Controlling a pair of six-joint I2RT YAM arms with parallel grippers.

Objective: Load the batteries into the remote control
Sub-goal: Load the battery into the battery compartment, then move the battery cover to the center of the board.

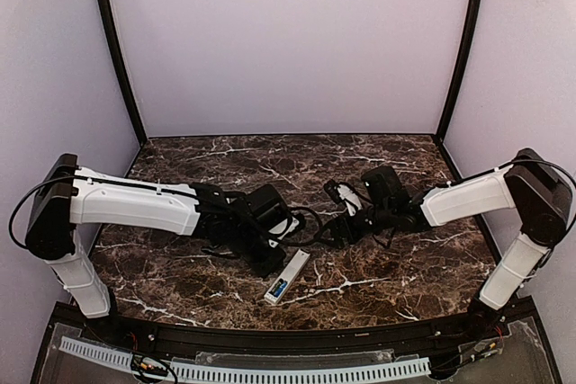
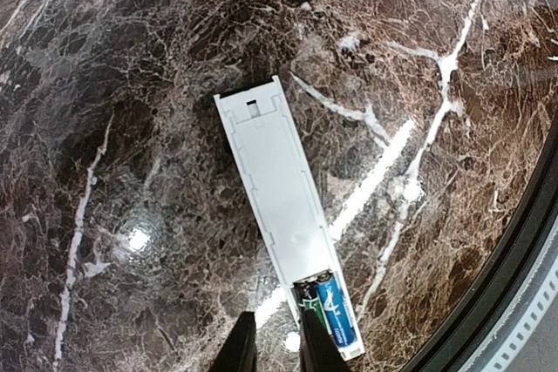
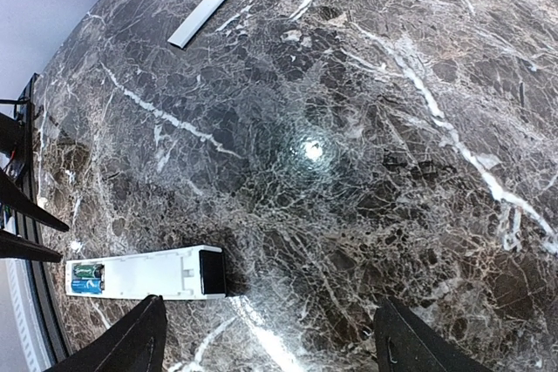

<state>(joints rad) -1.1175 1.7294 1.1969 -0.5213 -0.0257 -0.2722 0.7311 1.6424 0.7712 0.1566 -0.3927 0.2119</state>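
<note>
Top: remote (image 1: pixel 286 277) lower centre, left gripper (image 1: pixel 270 265) just above it
Left wrist: fingers (image 2: pixel 318 346) narrowly parted, empty, beside batteries (image 2: pixel 329 307) at lower frame; a snagging fingertip could unseat one
Right wrist: right gripper (image 3: pixel 270 337) spread wide, empty

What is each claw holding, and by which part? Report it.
Nothing is held. The left claw stands slightly open and empty at the battery end of the remote; the right claw gapes over the table.
</note>
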